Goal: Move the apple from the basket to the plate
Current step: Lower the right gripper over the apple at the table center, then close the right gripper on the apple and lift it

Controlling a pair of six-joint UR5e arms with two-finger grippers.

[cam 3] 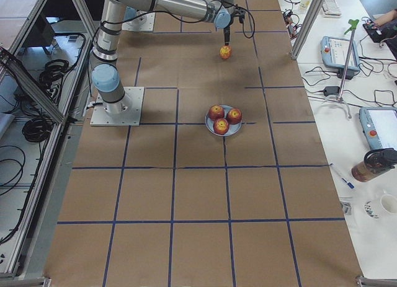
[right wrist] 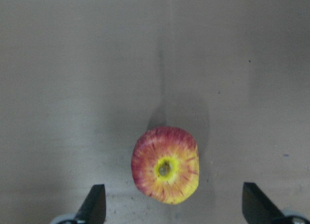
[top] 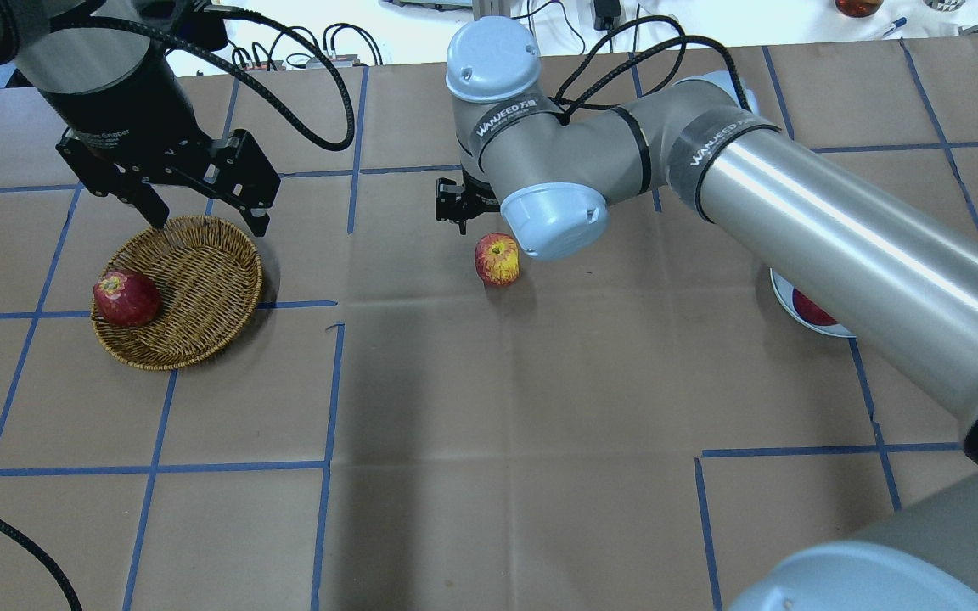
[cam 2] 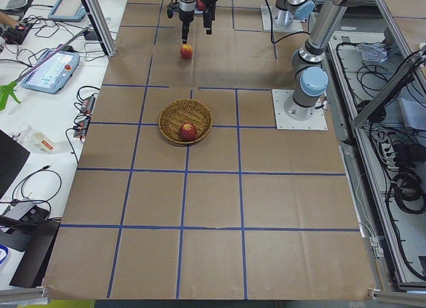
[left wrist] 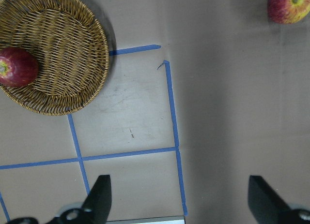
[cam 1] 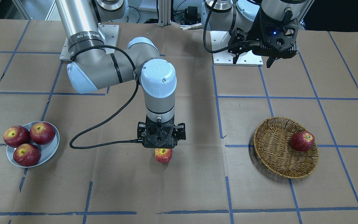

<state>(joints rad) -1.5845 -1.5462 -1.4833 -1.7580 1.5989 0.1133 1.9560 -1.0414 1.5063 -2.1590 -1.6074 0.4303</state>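
The basket [left wrist: 68,50] holds 1 dark red apple [left wrist: 17,65], the streaky apple [left wrist: 289,6] lies well apart, tool [left wrist: 180,197] spread wide.

Silver tube links and pale blue joint caps are seen on the right arm [top: 795,204]; a black braided cable [cam 1: 104,144] is run to its black end effector [right wrist: 172,190].

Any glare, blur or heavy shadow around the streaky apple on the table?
Right wrist view: the streaky orange-red apple with a yellow stem patch is slightly soft, a dim shadow on the paper above it. Overhead view: a glare streak runs along the right arm's silver tube.
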